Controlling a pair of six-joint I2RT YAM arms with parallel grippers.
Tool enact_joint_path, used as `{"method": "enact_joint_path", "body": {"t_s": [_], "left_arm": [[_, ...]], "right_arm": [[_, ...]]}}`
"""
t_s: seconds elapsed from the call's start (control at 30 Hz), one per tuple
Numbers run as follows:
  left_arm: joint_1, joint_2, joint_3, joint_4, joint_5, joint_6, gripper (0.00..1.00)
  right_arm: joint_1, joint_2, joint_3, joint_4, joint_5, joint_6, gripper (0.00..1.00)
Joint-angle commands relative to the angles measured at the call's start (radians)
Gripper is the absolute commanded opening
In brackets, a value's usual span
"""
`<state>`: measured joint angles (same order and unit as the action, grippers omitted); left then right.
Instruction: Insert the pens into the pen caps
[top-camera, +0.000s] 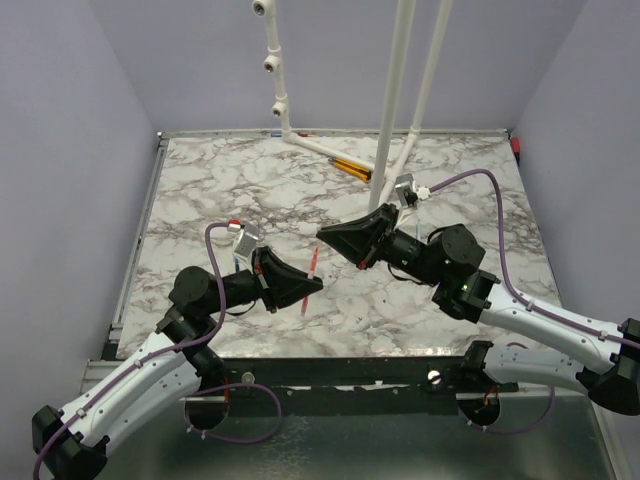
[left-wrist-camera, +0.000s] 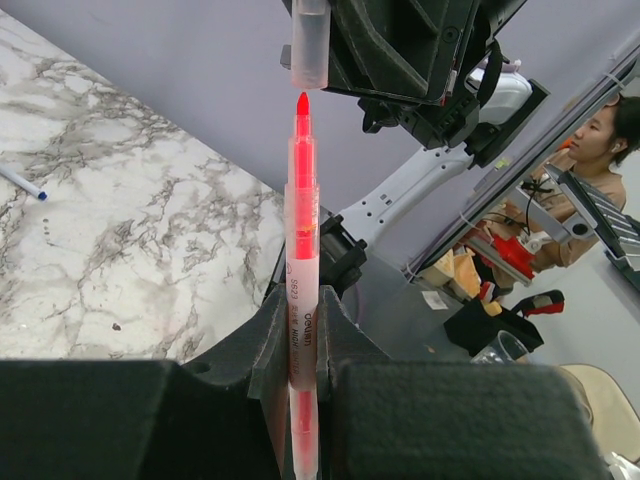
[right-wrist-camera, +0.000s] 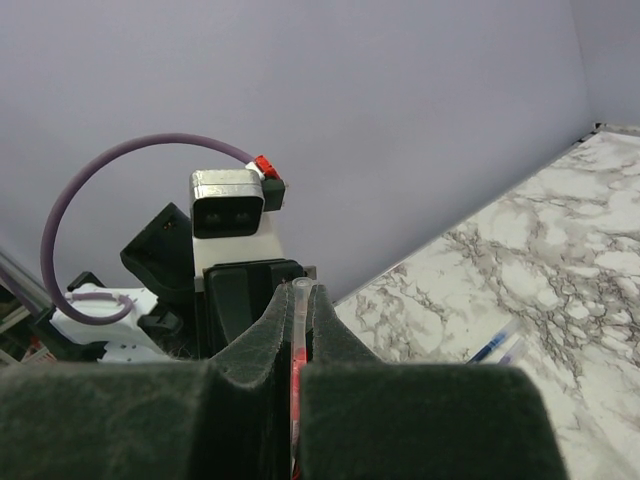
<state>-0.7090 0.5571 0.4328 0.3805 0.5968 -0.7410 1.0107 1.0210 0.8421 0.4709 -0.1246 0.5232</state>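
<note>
Alignment is going on mid-air over the table (top-camera: 200, 200), near centre, slightly toward 6 o'clock. Left gripper (top-camera: 312, 287) is pinching the pink-red pen (left-wrist-camera: 303, 250) mid-barrel, with the tip pointing to 12 o'clock in its wrist view so the nib is facing the cap mouth. Right gripper (top-camera: 324, 238) is clamping the cap (left-wrist-camera: 309, 45), open end facing the tip. A small gap is showing, so it's not seated yet. Both are holding their parts off the surface, probably for a straight push along one axis.

Counting:
- one pen held
- one cap held
- one blue pen (left-wrist-camera: 22, 184) lying at 9 o'clock in the left wrist view
- one orange utility knife at 12 o'clock overhead

Not seeing the black pen or other caps.
</note>
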Motion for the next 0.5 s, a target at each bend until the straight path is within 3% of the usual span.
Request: {"method": "enact_joint_path", "body": {"t_s": [0.0,0.47], "left_arm": [[-0.003,-0.010,-0.016,0.035,0.028,-0.003,0.00],[-0.003,-0.006,-0.017,0.038,0.028,-0.006,0.00]], "right_arm": [[0.005,-0.003,-0.023,0.034,-0.023,0.008,0.01],[0.013,0.016,-0.025,0.049,-0.037,0.017,0.01]]}}
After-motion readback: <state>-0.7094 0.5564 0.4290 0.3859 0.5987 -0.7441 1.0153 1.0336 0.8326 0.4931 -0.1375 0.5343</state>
